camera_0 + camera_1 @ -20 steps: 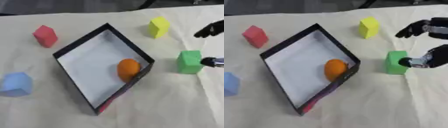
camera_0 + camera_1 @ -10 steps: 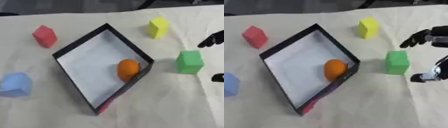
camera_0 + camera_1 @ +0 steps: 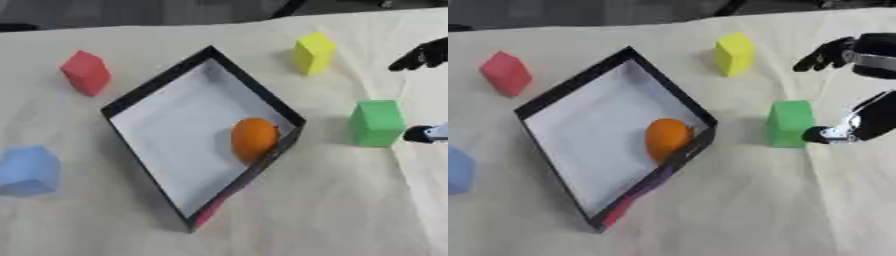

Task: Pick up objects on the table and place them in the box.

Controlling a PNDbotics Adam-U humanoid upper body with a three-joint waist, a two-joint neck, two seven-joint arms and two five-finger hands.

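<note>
Left eye view: lying inside the box [image 3: 157, 87], against its right wall, orange object [image 3: 254, 139]. Standing just right of the box, green block [image 3: 377, 122]; showing at the right edge, only fingertips of the right hand.

Right eye view: hovering just right of the green block, right hand [image 3: 868, 120], thumb tip well above its right edge, fingers spread above, gripping nothing. Lying leftward from that hand, the block, upright. Not showing anywhere, left hand; nearer by default, the right.
</note>
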